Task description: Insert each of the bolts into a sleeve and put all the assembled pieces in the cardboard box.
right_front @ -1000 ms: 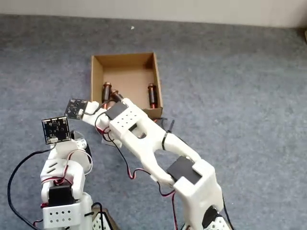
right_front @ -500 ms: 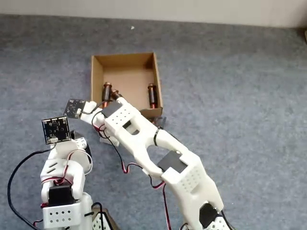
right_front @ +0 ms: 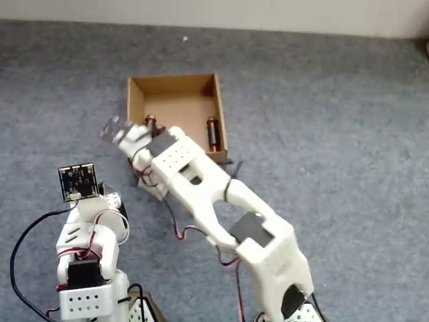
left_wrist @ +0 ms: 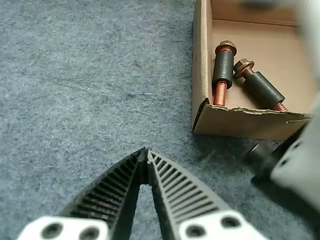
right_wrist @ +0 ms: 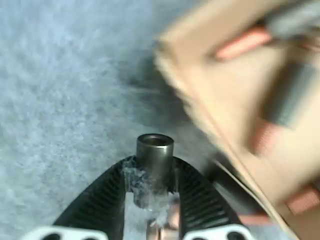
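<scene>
Right gripper (right_wrist: 152, 167) clamps sleeve (right_wrist: 155, 146) just outside cardboard box (right_front: 130, 100) wall. Left gripper (left_wrist: 146, 155) pinched closed, holding nothing, over carpet (left_wrist: 75, 75). Best: lift clear of wall, release low, away from 2 assembled pieces (left_wrist: 223, 67) nearby.

Not much besides the job itself, honestly. Everything sits on a grey carpet (right_front: 348, 134), kind of a short, felt-like pile with a mottled look; up close in the left wrist view you can see the fuzzy texture pretty well (left_wrist: 75, 75). Along the far edge of the high view there's a pale strip (right_front: 268, 13), could be a wall or baseboard, can't tell which. A tiny white speck (right_front: 185, 39) lies on the carpet near that strip. There's also a brownish sliver (right_front: 427, 48) poking in at the right edge, too little of it to identify.
</scene>
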